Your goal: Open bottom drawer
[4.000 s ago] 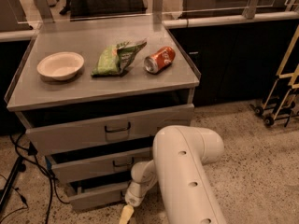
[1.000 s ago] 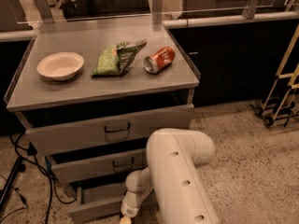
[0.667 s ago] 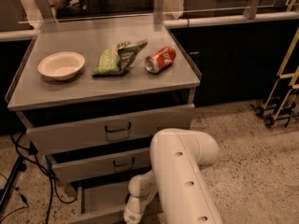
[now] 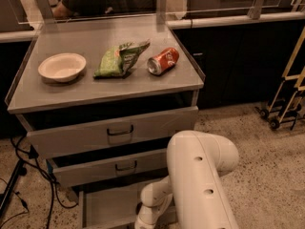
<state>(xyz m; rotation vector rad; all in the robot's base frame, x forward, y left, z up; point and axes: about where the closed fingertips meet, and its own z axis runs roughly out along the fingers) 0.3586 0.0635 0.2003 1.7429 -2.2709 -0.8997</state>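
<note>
Bottom drawer (image 4: 108,205) sits lowest in the stack under the middle drawer (image 4: 114,167) and the top drawer (image 4: 114,132). It's already slid a good way out toward 6 o'clock, and I can see its shallow grey tray. The tool (image 4: 142,223) hangs right at the bottom edge of the view, below the big white arm (image 4: 200,175). It's so cut off that I can't tell whether it's spread or clamped on the handle. From the tool the tray lies at about 10 o'clock. The drawer's front runs 9 to 3, and its travel is straight along 12 to 6, so any more pull has to stay on that line or I reckon it'll bind. Up on the bench (image 4: 109,89) there's a bowl (image 4: 62,67), a green bag (image 4: 120,58) and a can (image 4: 163,61), well clear of all this. Speckled floor (image 4: 257,142), cables (image 4: 28,175) off at 9 o'clock, a trolley (image 4: 286,94) at 3.
</note>
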